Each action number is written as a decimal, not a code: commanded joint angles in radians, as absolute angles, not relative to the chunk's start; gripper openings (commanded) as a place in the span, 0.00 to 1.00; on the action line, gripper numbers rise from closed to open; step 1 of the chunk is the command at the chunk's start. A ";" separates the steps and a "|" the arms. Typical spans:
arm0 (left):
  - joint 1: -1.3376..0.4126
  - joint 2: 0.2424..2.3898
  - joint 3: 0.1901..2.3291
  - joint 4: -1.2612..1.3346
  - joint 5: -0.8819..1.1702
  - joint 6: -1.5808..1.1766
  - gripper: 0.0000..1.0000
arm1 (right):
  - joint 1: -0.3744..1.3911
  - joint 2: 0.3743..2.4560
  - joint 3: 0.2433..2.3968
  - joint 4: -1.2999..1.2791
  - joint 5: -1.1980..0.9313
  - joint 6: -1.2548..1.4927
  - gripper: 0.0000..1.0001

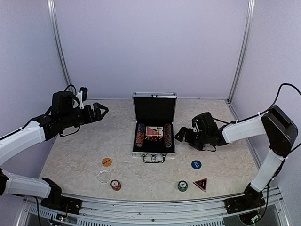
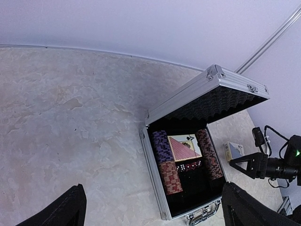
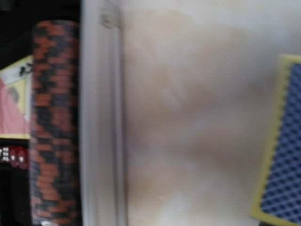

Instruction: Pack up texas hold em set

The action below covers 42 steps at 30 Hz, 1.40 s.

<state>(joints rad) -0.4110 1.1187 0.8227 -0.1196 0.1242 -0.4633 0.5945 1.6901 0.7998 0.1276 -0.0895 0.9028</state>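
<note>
The silver case (image 1: 134,141) stands open mid-table with its lid up. It holds chip stacks (image 1: 139,134) along both sides, a red deck (image 1: 154,131) and red dice (image 2: 189,166). My left gripper (image 1: 100,112) is open and empty, raised left of the case; its fingers (image 2: 61,212) frame the case (image 2: 155,169). My right gripper (image 1: 181,135) is open, low beside the case's right wall (image 3: 101,117). The blue deck (image 2: 233,150) lies on the table by it and shows at the right edge of the right wrist view (image 3: 282,141). My right fingers are out of that view.
Loose on the near table are an orange disc (image 1: 106,162), a clear disc (image 1: 104,176), a red chip stack (image 1: 115,185), a blue disc (image 1: 196,164), a green chip stack (image 1: 182,186) and the red-black triangle marker (image 1: 201,184). Walls enclose the back and sides.
</note>
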 commanded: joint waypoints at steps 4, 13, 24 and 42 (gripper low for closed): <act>-0.402 1.105 0.810 -0.093 0.130 -0.454 0.99 | 0.604 1.629 0.942 -0.051 -0.067 0.514 0.99; -0.402 1.104 0.806 -0.081 0.146 -0.460 0.99 | 0.604 1.540 1.138 -0.460 0.051 0.052 1.00; -0.400 1.104 0.794 -0.080 0.148 -0.457 0.99 | 0.601 1.744 1.320 -0.699 0.309 -0.241 0.97; -0.400 1.118 0.785 -0.078 0.143 -0.457 0.99 | 0.474 1.908 1.500 -0.772 0.002 -0.502 0.94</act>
